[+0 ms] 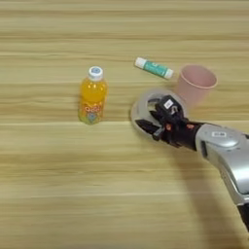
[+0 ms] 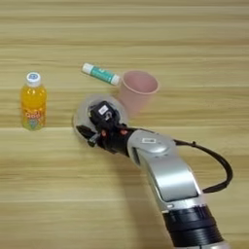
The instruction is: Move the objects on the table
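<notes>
The clear tape roll (image 1: 138, 106) lies flat on the wooden table (image 1: 58, 185) just left of the pink paper cup (image 1: 195, 82), which stands upright. My right gripper (image 1: 154, 116) hovers over the roll's centre, open; one black finger (image 1: 167, 104) is toward the far rim and the other (image 1: 146, 127) toward the near rim. The fingers hide the roll's core. The small orange juice bottle (image 1: 92, 96) with its white cap stands upright well to the left. Behind the roll, the white-and-teal glue stick (image 1: 154, 67) lies on its side.
My silver forearm (image 2: 163, 170) crosses the near right part of the table, with a black cable (image 2: 219, 165) looping out to its right. Bare wood stretches across the front left and the far back.
</notes>
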